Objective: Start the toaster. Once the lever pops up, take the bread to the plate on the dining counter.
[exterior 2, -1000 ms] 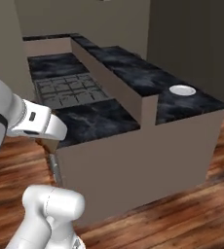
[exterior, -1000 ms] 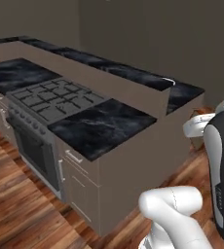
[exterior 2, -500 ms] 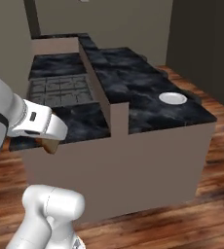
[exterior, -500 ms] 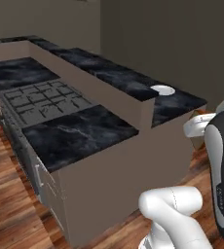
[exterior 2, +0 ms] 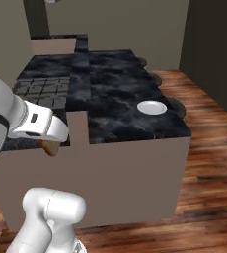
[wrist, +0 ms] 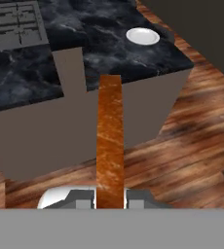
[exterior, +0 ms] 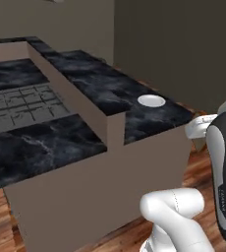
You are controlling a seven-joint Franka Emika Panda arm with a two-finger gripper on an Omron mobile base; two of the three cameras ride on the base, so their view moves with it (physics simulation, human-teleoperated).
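With the bread (wrist: pixel 109 141) clamped edge-on in our gripper (wrist: pixel 109 197), well short of the dining counter (exterior: pixel 110 88), we judge toasting done; delivery to the plate (exterior: pixel 151 101) remains.

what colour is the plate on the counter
White, plain; the plate shows best in the hand view, on the black marble counter.

The arm is built of glossy white, rounded shells — a fat bulbous joint housing sits low in both base views, smooth and free of cables or screws. In the left base view a link carries a long black panel with faint small lettering down it. In the right base view a white wrist block bears a small dark rectangular mark — beside it, a black joint section with a pale emblem.
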